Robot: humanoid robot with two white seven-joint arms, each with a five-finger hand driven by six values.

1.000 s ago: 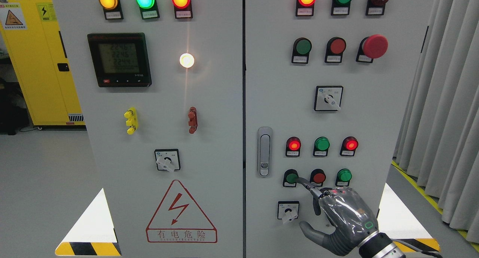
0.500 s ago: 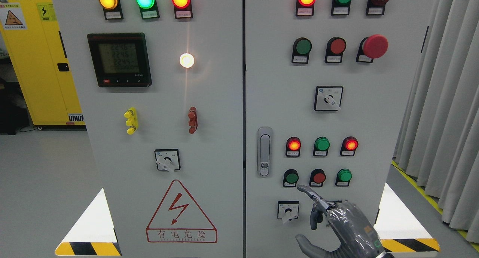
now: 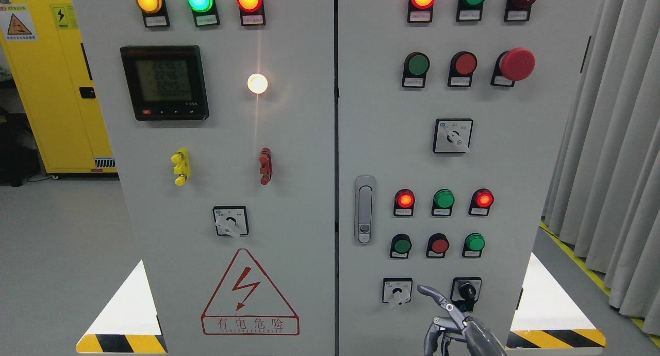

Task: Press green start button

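Head view gives me one extended fingertip (image 3: 424, 290) low in the frame, right of centre, pointing up and to the left at the cabinet face and touching nothing. My other fingers curl downward beneath it, holding nothing, so the right hand (image 3: 456, 327) reads as a pointing pose, mostly cut off by the bottom edge. The tip sits between two rotary selector switches: a white-handled one (image 3: 397, 291) just to its left and a black-handled one (image 3: 467, 291) just to its right.

Above the finger, well apart from it, runs a row of three push buttons. The green start button (image 3: 401, 245) is the leftmost, with a red button (image 3: 439, 245) beside it and a second green button (image 3: 474, 242) at the right end. Over them I see three indicator lamps, red, green, red (image 3: 443, 198). A metal door latch (image 3: 364, 209) stands left of that group. On the left door, a red lightning warning triangle (image 3: 249, 292) fills the lower centre.
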